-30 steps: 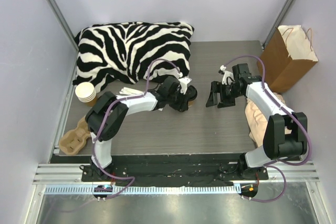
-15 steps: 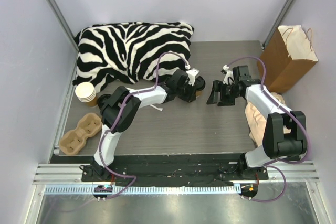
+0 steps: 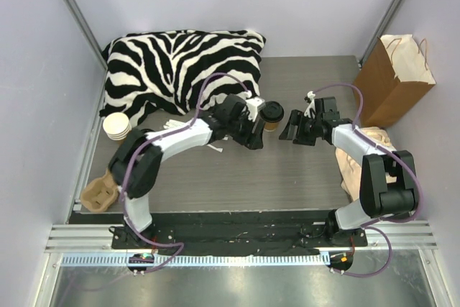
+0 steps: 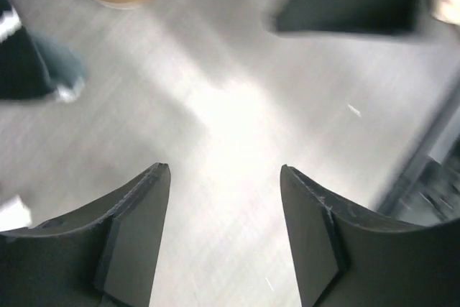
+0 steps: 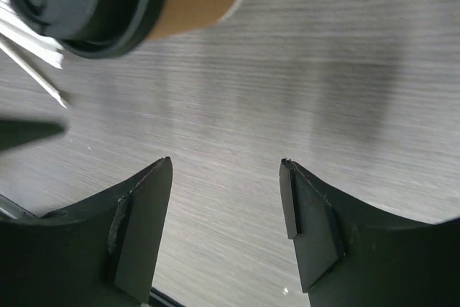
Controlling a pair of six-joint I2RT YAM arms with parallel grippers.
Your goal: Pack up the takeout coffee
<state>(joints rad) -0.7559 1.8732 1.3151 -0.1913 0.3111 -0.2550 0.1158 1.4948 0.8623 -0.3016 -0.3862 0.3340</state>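
Coffee [image 3: 272, 114] upright on table [image 3: 237, 177] between left gripper [image 4: 223, 177] and right gripper [image 5: 226, 167], both wide, empty; pickup step, seemingly; next, closing right jaws squarely round it, then toward bag [image 3: 392, 80]

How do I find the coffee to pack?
Find the big zebra-striped pillow at the back. Just past its front right corner stands the takeout coffee, a small brown cup. Unlike the stacked open cups on the left, it wears a black lid.
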